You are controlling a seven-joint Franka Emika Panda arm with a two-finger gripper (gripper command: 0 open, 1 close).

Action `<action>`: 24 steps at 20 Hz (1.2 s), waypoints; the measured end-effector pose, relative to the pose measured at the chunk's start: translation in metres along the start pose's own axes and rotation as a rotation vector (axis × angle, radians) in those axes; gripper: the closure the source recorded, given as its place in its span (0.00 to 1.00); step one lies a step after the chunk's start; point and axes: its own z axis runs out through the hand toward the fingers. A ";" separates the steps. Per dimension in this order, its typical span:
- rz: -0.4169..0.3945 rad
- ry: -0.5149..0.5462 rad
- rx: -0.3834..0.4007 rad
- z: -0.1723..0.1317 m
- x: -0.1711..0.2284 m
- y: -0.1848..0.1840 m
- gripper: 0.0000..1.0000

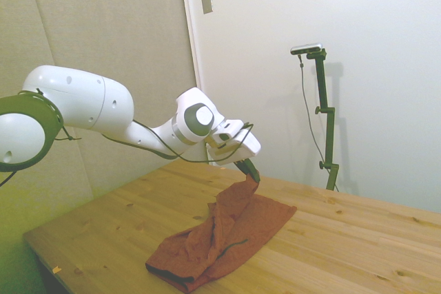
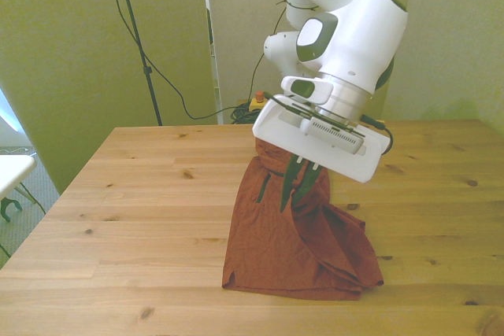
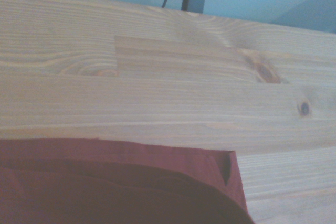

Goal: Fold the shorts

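The rust-red shorts lie on the wooden table, with one side lifted into a ridge. My gripper is shut on that raised fabric and holds it above the middle of the garment. In the side view the gripper pinches the top of the lifted cloth while the rest of the shorts drapes down to the table. A dark pocket slit shows on the flat part toward the front view's left. The wrist view shows a flat edge of the shorts against bare wood.
Bare tabletop lies on both sides of the shorts. Cables and a thin stand rise behind the table at the front view's left. A white surface sits beyond the table's edge on the front view's left.
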 end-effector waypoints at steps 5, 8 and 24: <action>0.069 -0.024 -0.034 0.034 0.028 0.020 0.00; 0.107 -0.033 -0.060 0.056 0.042 0.033 0.00; 0.104 -0.203 -0.003 0.030 0.036 0.037 0.00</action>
